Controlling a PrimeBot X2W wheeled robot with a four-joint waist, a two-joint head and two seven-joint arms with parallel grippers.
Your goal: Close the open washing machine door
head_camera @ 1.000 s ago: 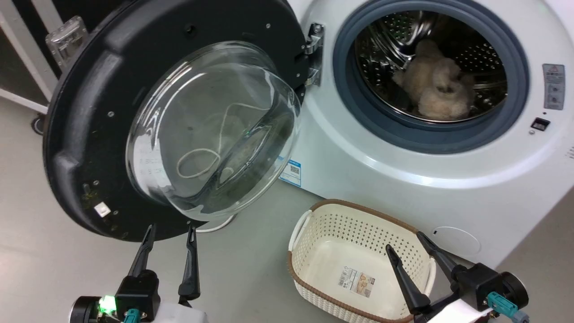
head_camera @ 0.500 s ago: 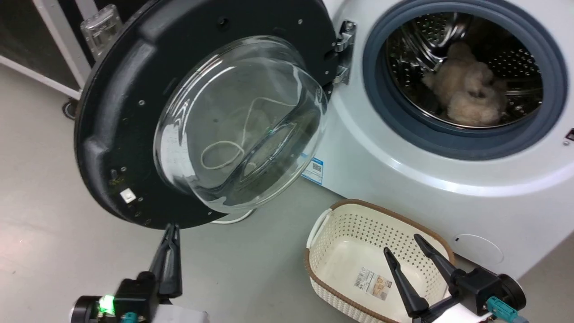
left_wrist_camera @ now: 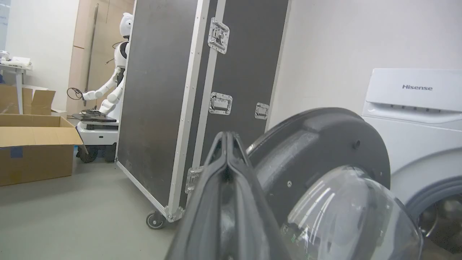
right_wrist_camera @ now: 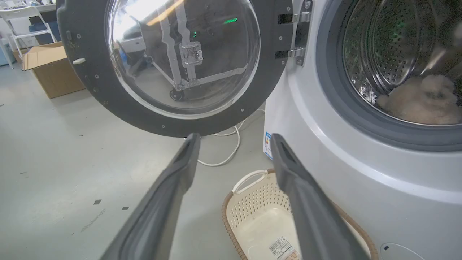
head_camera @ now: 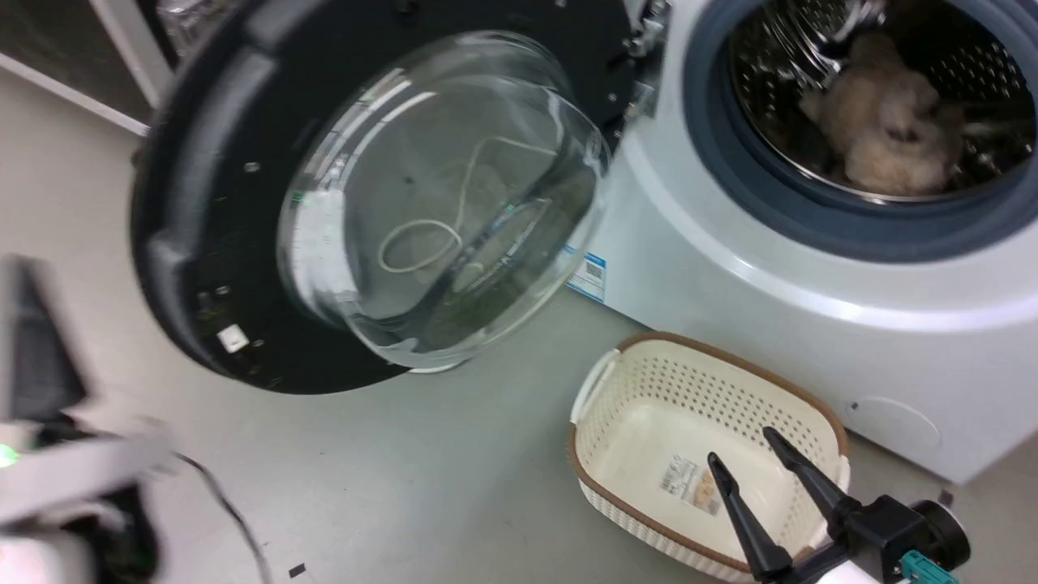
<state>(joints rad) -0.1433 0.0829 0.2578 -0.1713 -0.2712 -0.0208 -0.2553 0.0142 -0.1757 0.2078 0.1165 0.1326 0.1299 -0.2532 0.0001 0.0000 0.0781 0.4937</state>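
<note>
— Question for you: where does the large round door with the wide glossy black rim and bulging clear glass bowl (head_camera: 438, 203) stand?

— Swung wide off the big white front-loading washing machine (head_camera: 730, 284), hanging from its metal hinge (right_wrist_camera: 297, 36) beside the drum mouth. The round steel drum (right_wrist_camera: 389, 47) is bare to the room, ringed by grey rubber gasket (head_camera: 811, 217), with a fluffy beige bundle (head_camera: 884, 130) lying inside.

— And the robot's left hand (left_wrist_camera: 227, 136)?

— Out on the door's side of the machine, its two long dark fingers pressed flat together, nothing between them. The door's black rim shows just past them; whether they touch it I cannot tell.

— The right hand (head_camera: 741, 445)?

— Fingers spread wide, empty, hovering before the machine's front, over the cream perforated plastic basket with the brown rim (head_camera: 689, 381). That basket sits on the grey floor (head_camera: 405, 487) just in front of the machine, below the drum mouth.

— Anything else by the machine?

— A tall black flight case with metal edging (left_wrist_camera: 162, 90) stands beside it, behind the open door, and a thin white cable (right_wrist_camera: 239, 139) curls on the floor at the machine's foot, under the door.
</note>
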